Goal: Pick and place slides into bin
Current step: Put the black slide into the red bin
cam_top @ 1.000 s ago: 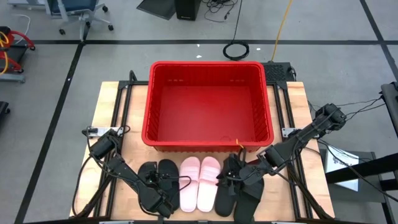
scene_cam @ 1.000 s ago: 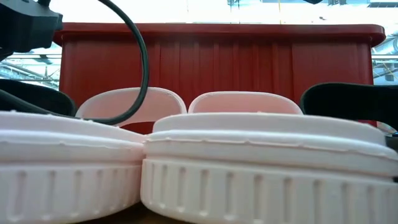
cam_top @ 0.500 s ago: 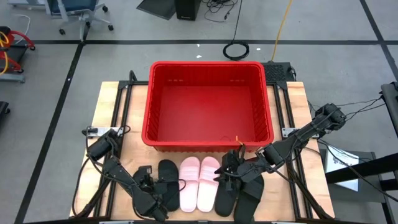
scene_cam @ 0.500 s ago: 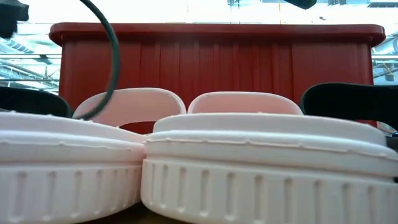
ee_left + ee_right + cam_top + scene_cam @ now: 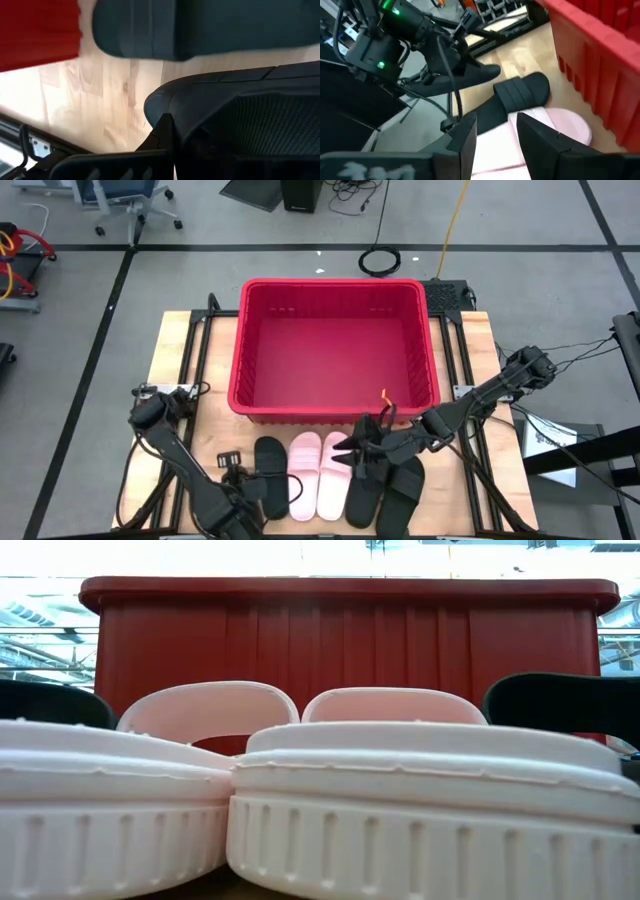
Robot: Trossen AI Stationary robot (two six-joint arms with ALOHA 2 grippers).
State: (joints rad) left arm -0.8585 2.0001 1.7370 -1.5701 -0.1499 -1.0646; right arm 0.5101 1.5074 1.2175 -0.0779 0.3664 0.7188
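The red bin [image 5: 335, 345] stands at the table's far middle. In front of it lie one black slide [image 5: 270, 465], two pink slides [image 5: 320, 472] and two more black slides [image 5: 385, 492], soles down. My left gripper [image 5: 243, 494], near the table's front left, is shut on another black slide [image 5: 470, 75], raised above the wood. My right gripper [image 5: 355, 450] hovers open over the right black pair, fingers [image 5: 462, 140] apart around nothing. My left gripper comes down on the black slide from above and pinches its edge [image 5: 445, 77] partway along its length. The slide's rim [image 5: 200, 95] lies right beside the finger [image 5: 162, 142]. The slide hangs clear of the table, roughly level, its free end [image 5: 492, 71] toward the bin.
The bin's near wall [image 5: 350, 640] rises just behind the row of slides. Bare wood [image 5: 100, 100] lies left of the row. Black frame rails run along the table's sides [image 5: 190, 350]. Cables trail from both arms.
My left gripper has risen and drawn toward the table's near left corner, lifting the leftmost black slide clear of the table; its neighbour stays put. My right gripper has shifted a little toward the left and stayed open.
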